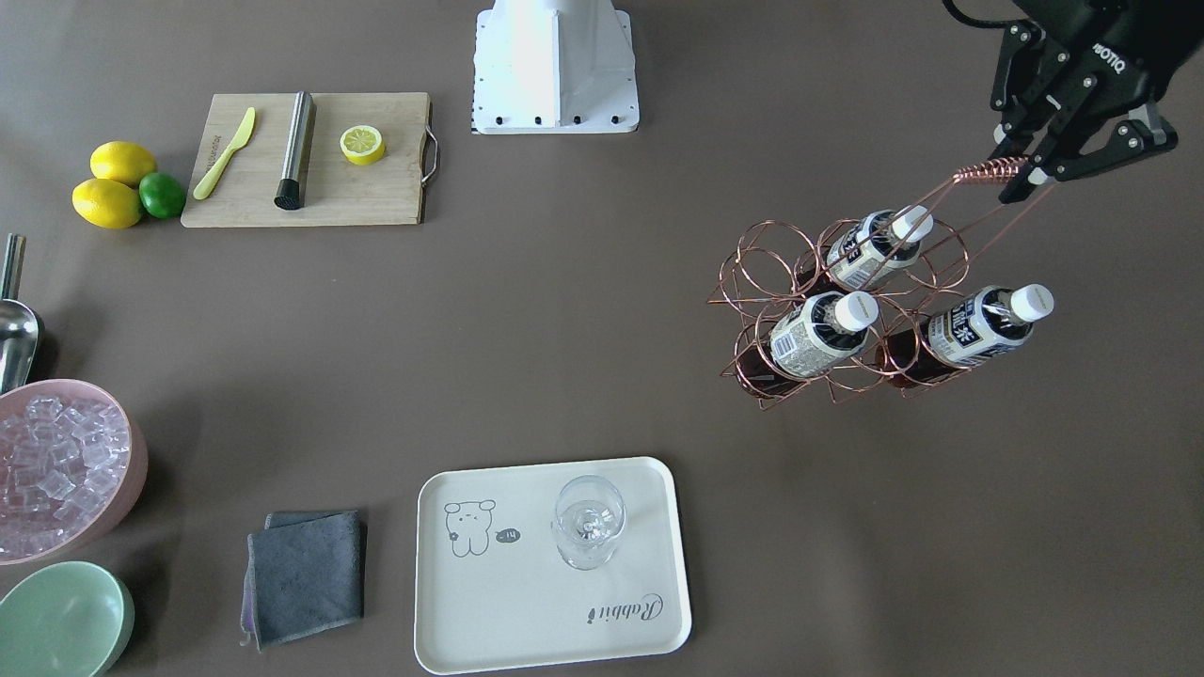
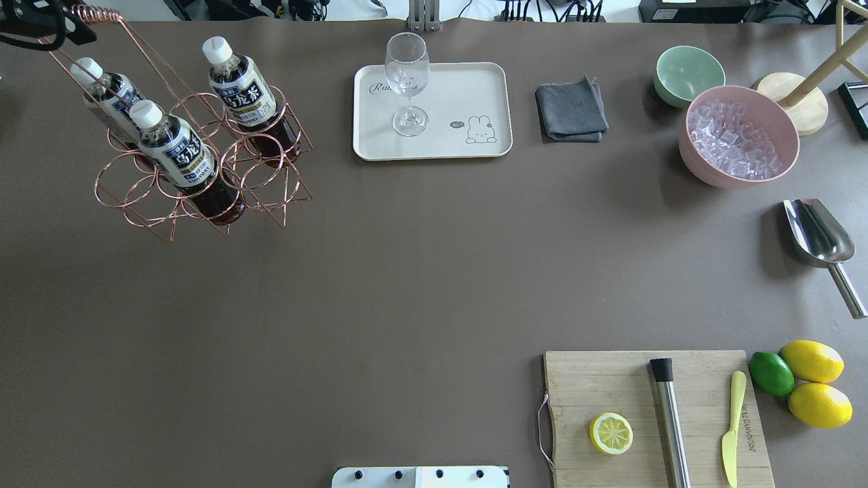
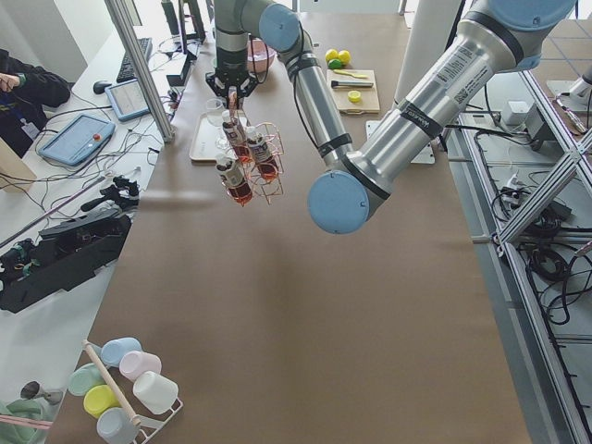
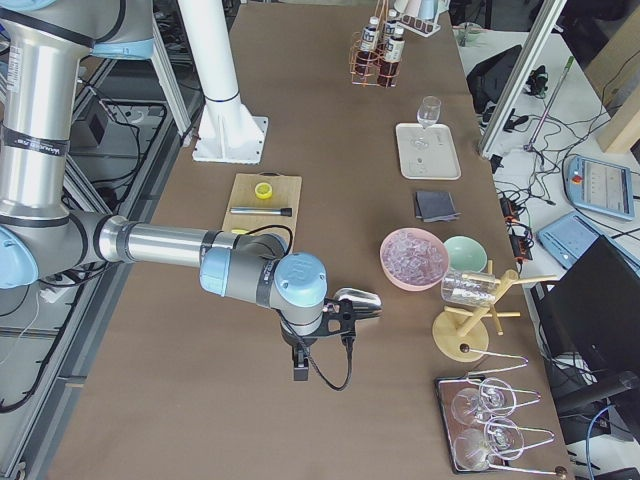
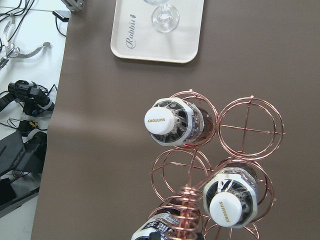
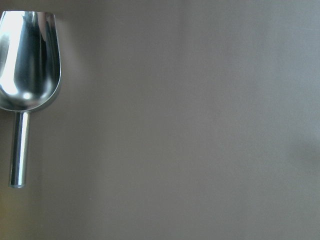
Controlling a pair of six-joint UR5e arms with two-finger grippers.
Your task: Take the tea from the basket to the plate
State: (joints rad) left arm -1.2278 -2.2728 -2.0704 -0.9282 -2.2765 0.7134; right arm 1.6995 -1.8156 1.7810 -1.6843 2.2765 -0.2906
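Observation:
The copper wire basket holds three tea bottles with white caps. My left gripper is shut on the coiled top of the basket's tall handle. The basket is off the table. From overhead the basket and left gripper are far left. The cream plate lies apart from the basket and bears a clear glass. My right gripper shows only in the exterior right view, low near the metal scoop; it is open.
A grey cloth, green bowl and pink bowl of ice lie beside the plate. A metal scoop lies at the right. The cutting board carries a half lemon, steel muddler and knife; lemons and a lime sit beside it.

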